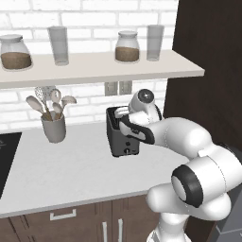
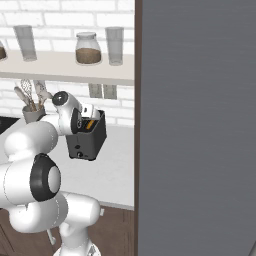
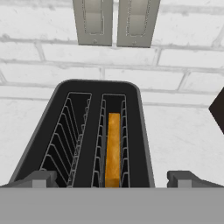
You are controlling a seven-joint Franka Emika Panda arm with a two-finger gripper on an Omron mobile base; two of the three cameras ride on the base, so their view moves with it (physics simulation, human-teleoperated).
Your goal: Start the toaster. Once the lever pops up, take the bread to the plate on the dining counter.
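Two slots run along the top of the toaster [image 3: 98, 131], and the bread [image 3: 113, 148] stands on edge in the right-hand one as my hand camera sees it, sunk between the wire guides with its orange top edge below the rim. The other slot is bare. That one slice has its long axis running straight away from me, in line with the slots, toward the brick wall behind.

From my claw [image 3: 112, 178] the toaster lies directly below and just ahead: my fingertips [image 3: 41, 178] are spread wide, straddling the right-hand slot, holding nothing. The slice sits a little right of the midline between them. I cannot make out the lever from the hand view. In the right base view the narrow front face with its small dark knob points toward my base, so I judge the lever to be at that near end, down and slightly back toward me from where the claw hangs.

One toaster stands on the pale worktop [image 1: 66, 170], near the dark tall cabinet [image 1: 208, 71]. Further left is one grey utensil cup [image 1: 53, 127] of spoons, well apart. On the shelf [image 1: 94, 68] above I count two jars and two glasses. Two wall outlets [image 3: 116, 22] sit behind the toaster.
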